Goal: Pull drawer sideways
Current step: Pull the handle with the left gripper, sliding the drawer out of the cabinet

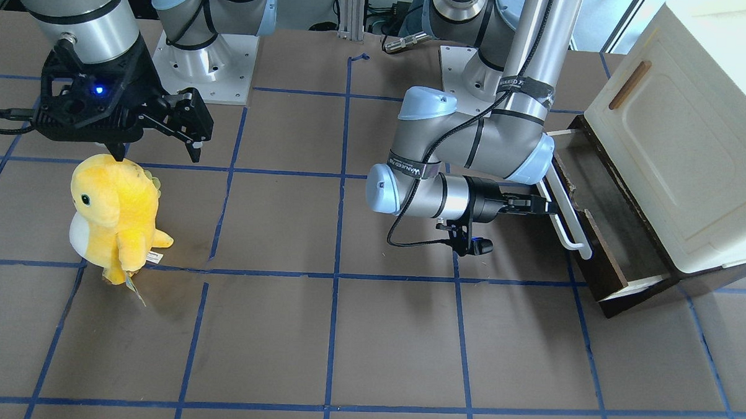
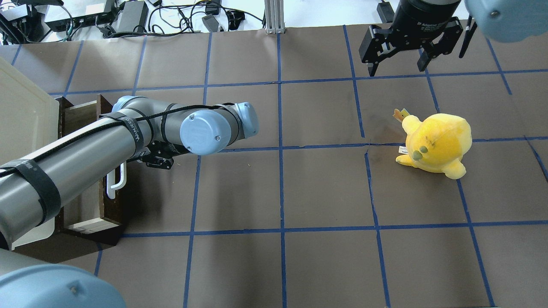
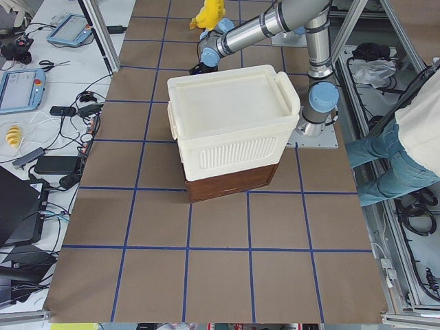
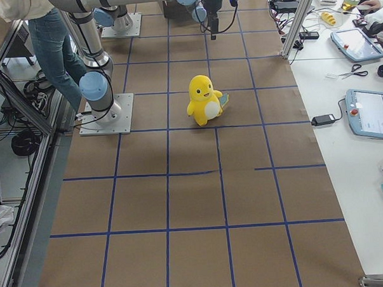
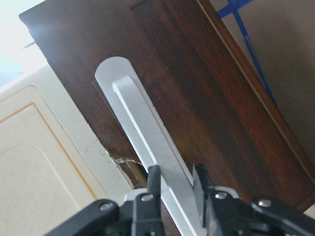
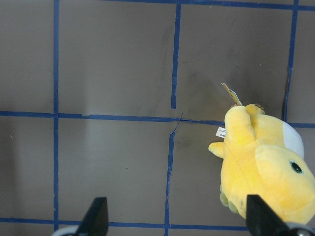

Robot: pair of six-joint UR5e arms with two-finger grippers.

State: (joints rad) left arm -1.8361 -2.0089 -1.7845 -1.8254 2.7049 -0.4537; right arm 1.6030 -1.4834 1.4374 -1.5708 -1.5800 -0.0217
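Note:
The dark-brown drawer (image 1: 601,242) stands partly out from under the cream cabinet (image 1: 679,139), its pale inner edges showing. Its long white bar handle (image 1: 565,213) runs along the front. My left gripper (image 1: 550,206) is opening on that handle near its middle. In the left wrist view the two fingers (image 5: 153,183) sit on either side of the white bar (image 5: 142,128). In the overhead view the drawer (image 2: 85,205) and handle (image 2: 115,184) are partly hidden by my left arm. My right gripper (image 1: 158,146) is open and empty, hanging above the table; it also shows in the overhead view (image 2: 397,60).
A yellow plush toy (image 1: 115,213) stands on the table just below my right gripper, also in the overhead view (image 2: 434,143) and the right wrist view (image 6: 266,167). The cabinet has a small brown handle (image 1: 630,85). A person (image 3: 405,137) stands beside the robot's base.

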